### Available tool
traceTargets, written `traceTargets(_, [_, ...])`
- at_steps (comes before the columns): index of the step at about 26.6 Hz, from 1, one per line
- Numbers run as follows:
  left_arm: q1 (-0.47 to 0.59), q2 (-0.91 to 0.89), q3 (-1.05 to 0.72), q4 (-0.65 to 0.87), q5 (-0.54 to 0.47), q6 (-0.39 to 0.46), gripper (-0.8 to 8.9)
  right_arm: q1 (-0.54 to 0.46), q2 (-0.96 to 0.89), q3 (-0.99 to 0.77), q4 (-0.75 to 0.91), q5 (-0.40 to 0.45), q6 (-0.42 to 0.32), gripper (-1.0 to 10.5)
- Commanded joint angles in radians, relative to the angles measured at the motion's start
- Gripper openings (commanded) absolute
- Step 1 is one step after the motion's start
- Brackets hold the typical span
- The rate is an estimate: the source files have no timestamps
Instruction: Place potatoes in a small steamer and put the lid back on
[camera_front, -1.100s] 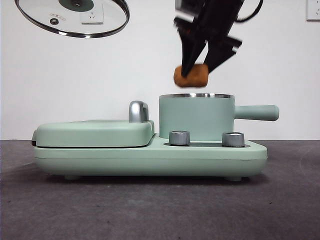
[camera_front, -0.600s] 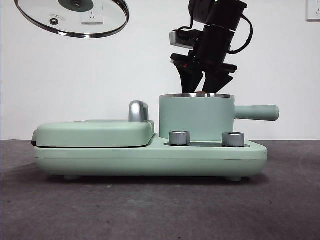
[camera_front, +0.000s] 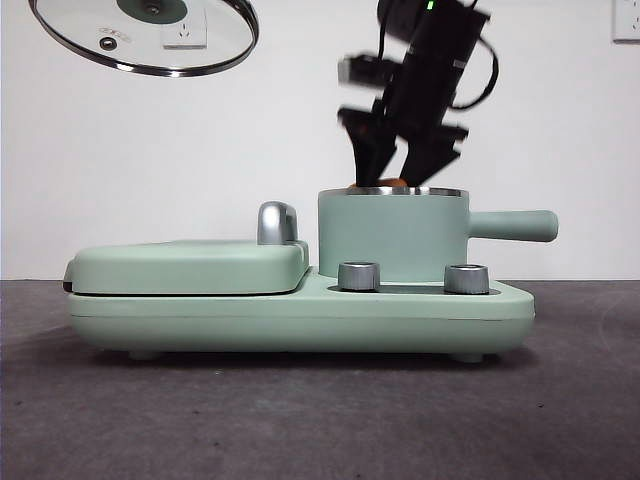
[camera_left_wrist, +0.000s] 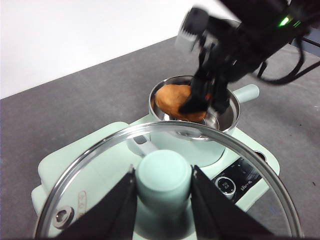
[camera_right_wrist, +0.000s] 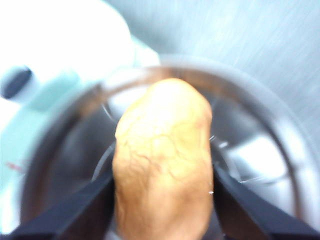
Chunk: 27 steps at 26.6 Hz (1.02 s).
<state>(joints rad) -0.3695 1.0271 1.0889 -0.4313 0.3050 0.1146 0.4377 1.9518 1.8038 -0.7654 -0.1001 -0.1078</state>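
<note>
The potato (camera_right_wrist: 162, 165), orange-brown and cracked, sits between my right gripper's (camera_right_wrist: 162, 200) jaws, which are opening. In the front view that gripper (camera_front: 395, 175) reaches down to the steel rim of the mint-green steamer pot (camera_front: 392, 235), where only a sliver of the potato (camera_front: 390, 184) shows above the rim. The left wrist view shows the potato (camera_left_wrist: 172, 97) inside the pot's mouth (camera_left_wrist: 225, 117) under the right gripper (camera_left_wrist: 205, 102). My left gripper (camera_left_wrist: 162, 172) is shut on the knob of the glass lid (camera_left_wrist: 100, 165). It holds the lid (camera_front: 200, 50) high at the upper left.
The pot stands on a mint-green cooker base (camera_front: 300, 315) with two steel dials (camera_front: 359, 276) in front. A flat hinged griddle cover (camera_front: 190, 265) with a steel handle (camera_front: 277, 222) lies left of the pot. The pot's handle (camera_front: 515, 225) sticks out to the right.
My right gripper came down with the potato from above the pot to its rim, so the potato now sits in the pot's mouth. The lid has stayed in place.
</note>
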Motion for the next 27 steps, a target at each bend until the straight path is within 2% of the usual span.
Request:
traceTargets(1, [-0.003, -0.001, 0.014, 0.026, 0.002, 0.000, 0.10, 0.003, -0.055, 0.024, 0.017, -0.003, -0.006, 3.7])
traceTargets(10, [-0.003, 0.003, 0.014, 0.027, 0.002, 0.000, 0.10, 0.001, -0.331, -0.008, -0.132, -0.004, -0.003, 3.6])
traceTargets(12, [-0.003, 0.007, 0.014, 0.026, 0.002, -0.001, 0.10, 0.001, -0.440, -0.089, -0.098, -0.003, -0.003, 3.4])
traceTargets(18, [-0.003, 0.016, 0.014, 0.025, 0.002, -0.004, 0.10, 0.001, -0.843, -0.521, 0.092, -0.003, 0.049, 3.3])
traceTargets(27, [-0.004, 0.021, 0.014, 0.010, 0.024, -0.004, 0.09, 0.001, -1.155, -0.797, 0.116, -0.002, 0.053, 3.3])
